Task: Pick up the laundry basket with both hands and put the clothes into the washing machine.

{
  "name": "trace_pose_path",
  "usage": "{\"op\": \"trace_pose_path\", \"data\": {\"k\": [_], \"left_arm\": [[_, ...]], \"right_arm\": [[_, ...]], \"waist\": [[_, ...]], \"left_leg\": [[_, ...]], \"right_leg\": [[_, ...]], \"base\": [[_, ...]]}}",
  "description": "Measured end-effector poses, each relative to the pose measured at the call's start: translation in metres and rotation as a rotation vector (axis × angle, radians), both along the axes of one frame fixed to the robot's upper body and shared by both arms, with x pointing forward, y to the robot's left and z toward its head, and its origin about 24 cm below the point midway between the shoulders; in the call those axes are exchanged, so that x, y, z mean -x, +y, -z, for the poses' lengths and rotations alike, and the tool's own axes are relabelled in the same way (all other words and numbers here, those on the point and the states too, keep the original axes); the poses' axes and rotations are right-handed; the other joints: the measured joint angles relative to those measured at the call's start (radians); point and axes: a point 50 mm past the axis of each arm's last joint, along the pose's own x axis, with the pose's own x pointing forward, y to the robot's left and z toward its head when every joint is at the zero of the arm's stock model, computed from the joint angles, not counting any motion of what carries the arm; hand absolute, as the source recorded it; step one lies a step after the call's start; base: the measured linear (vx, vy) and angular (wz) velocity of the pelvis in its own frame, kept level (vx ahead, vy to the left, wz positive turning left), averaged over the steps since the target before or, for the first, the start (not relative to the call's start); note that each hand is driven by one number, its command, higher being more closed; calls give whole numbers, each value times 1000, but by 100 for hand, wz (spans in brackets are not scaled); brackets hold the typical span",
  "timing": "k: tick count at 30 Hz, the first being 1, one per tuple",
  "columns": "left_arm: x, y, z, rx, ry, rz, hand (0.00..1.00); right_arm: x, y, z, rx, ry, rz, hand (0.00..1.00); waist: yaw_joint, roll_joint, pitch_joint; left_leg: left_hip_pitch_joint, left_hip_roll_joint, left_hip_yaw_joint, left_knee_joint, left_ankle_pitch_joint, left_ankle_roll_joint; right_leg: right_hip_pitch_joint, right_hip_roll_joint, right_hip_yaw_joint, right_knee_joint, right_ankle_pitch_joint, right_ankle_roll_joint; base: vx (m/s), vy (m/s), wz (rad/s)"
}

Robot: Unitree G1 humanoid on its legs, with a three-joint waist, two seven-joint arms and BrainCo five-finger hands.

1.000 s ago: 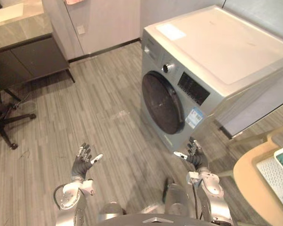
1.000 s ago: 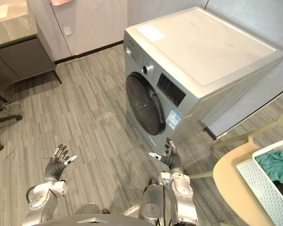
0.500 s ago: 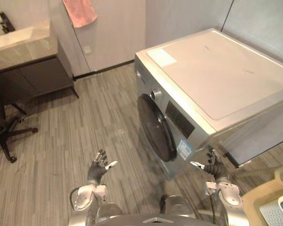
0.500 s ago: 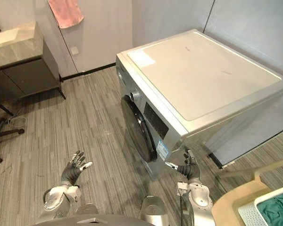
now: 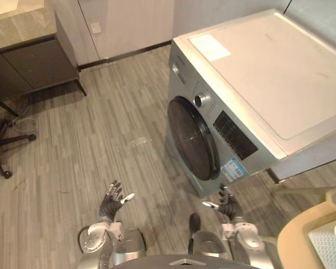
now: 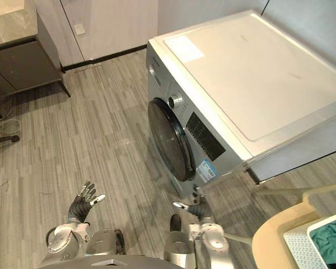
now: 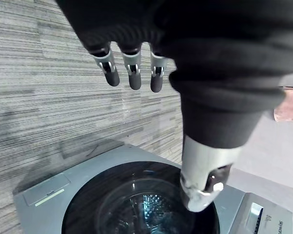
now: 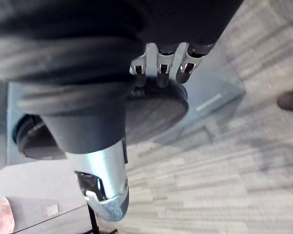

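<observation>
Well apart from the right hand (image 6: 197, 209) sits the laundry basket (image 6: 298, 249).

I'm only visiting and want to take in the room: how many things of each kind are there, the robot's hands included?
Washing machine: 1
Laundry basket: 1
Beige chair: 1
Cabinet: 1
Office chair: 1
Robot hands: 2, the left hand and the right hand, both with open fingers
Total: 7
</observation>
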Motion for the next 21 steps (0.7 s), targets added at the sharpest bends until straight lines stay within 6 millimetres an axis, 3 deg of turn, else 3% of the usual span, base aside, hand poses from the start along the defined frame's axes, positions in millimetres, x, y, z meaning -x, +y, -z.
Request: {"op": "trace_pose_path", "data": {"k": [3, 9, 15, 21], "left_arm": [[-1, 1, -4, -5, -19, 0, 0], [-4, -4, -6, -10, -30, 30, 0], [-4, -8, -7, -12, -33, 56, 0], [-3, -4, -6, -29, -31, 63, 0]], "right_arm": [[8, 7, 9, -35, 43, 15, 0], [7, 8, 8, -36, 38, 15, 0], [-24, 7, -9, -8, -62, 20, 0], [-50, -20, -38, 111, -188, 133, 0]], "waist": [[2, -4, 2], [12, -40, 13], [33, -67, 29], [51, -90, 42]], "left_leg": [[6, -13, 13, -23, 8, 3], [14, -31, 23, -43, 20, 17], [28, -55, 23, -74, 42, 29], [25, -80, 19, -90, 64, 39]], "right_leg": [[-1, -4, 7, -20, 16, 4], [-5, -15, 22, -39, 32, 9], [2, -34, 21, -49, 47, 12], [-7, -56, 17, -49, 55, 17]], "base": [[57, 9, -9], [10, 8, -5], [-60, 7, 2], [-81, 9, 4]]}}
